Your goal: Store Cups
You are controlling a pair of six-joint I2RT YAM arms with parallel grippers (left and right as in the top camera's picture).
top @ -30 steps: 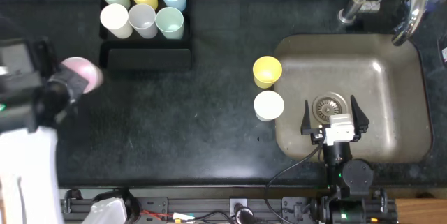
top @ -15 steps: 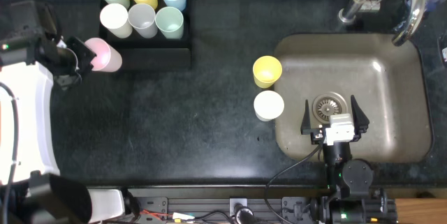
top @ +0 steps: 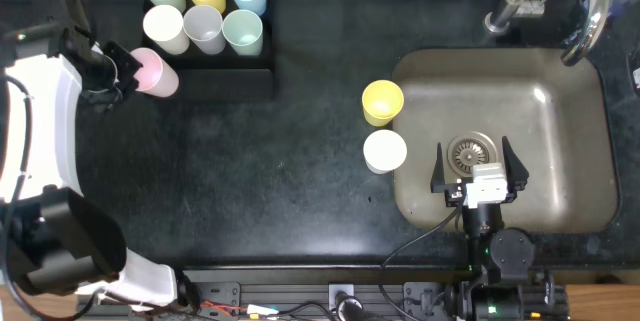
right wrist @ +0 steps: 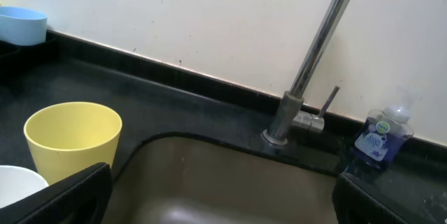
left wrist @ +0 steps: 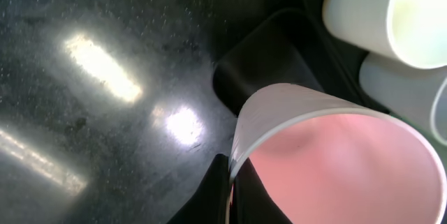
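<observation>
My left gripper [top: 124, 71] is shut on the rim of a pink cup [top: 153, 71], held tilted at the left end of the black tray [top: 215, 85]. In the left wrist view the pink cup [left wrist: 342, 161] hangs just above the tray's empty front slot [left wrist: 265, 63], beside a white cup [left wrist: 384, 11]. Several cups stand in the tray, among them white [top: 165, 28], grey [top: 204, 26] and teal [top: 243, 31]. A yellow cup [top: 382, 101] and a white cup [top: 384, 151] stand on the counter beside the sink. My right gripper [top: 478, 169] rests open over the sink.
The steel sink [top: 560, 101] takes up the right side, with a faucet [right wrist: 307, 77] and a blue soap bottle [right wrist: 380, 137] behind it. The dark counter [top: 250, 181] stretches between the tray and the sink. The yellow cup [right wrist: 73, 140] stands near the right gripper.
The left arm has carried the pink cup down and to the right, from open counter to the tray's left end. The right arm has stayed still.
</observation>
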